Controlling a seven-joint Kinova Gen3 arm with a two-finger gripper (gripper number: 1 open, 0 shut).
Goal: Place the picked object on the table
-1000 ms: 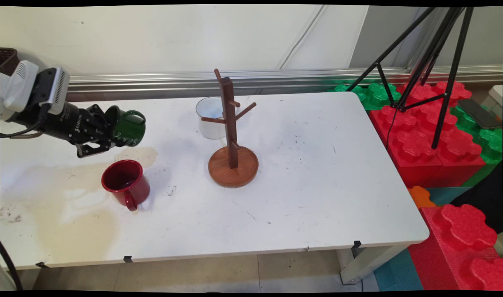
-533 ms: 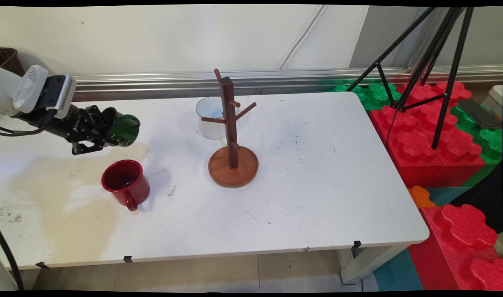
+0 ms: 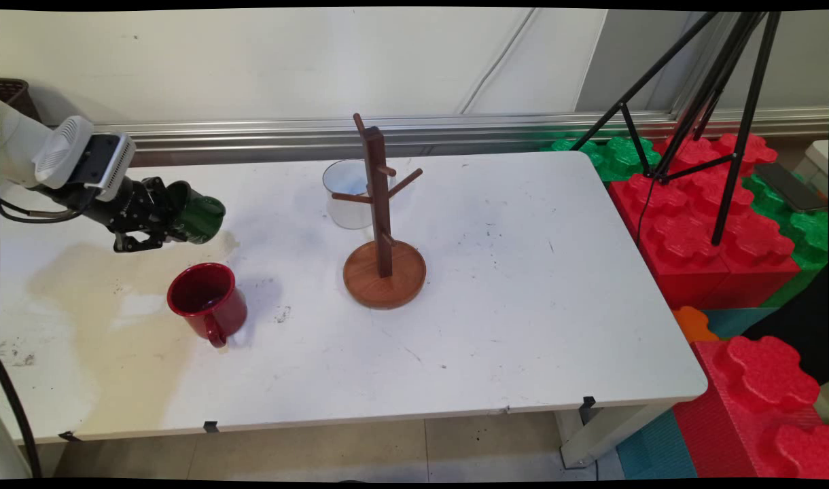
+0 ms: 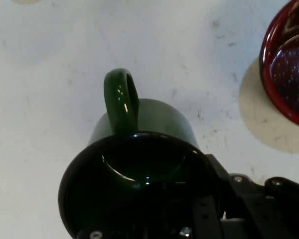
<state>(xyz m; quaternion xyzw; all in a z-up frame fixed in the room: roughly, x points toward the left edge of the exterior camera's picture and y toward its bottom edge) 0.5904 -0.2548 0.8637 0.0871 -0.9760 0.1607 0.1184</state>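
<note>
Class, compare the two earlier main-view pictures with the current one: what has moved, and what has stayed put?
The hand, shut on the green mug, has swung the mug further over, its bottom now pointing more toward the table, and shifted slightly down and left in the picture. The grip has not changed. The red mug, the wooden mug tree and the white mug behind it stayed where they were.

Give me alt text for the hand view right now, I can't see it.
The gripper holds a dark green mug by its rim, the mug's mouth facing the camera and its handle pointing up in the picture. Behind it is the stained white table, with a red mug at the right edge.
</note>
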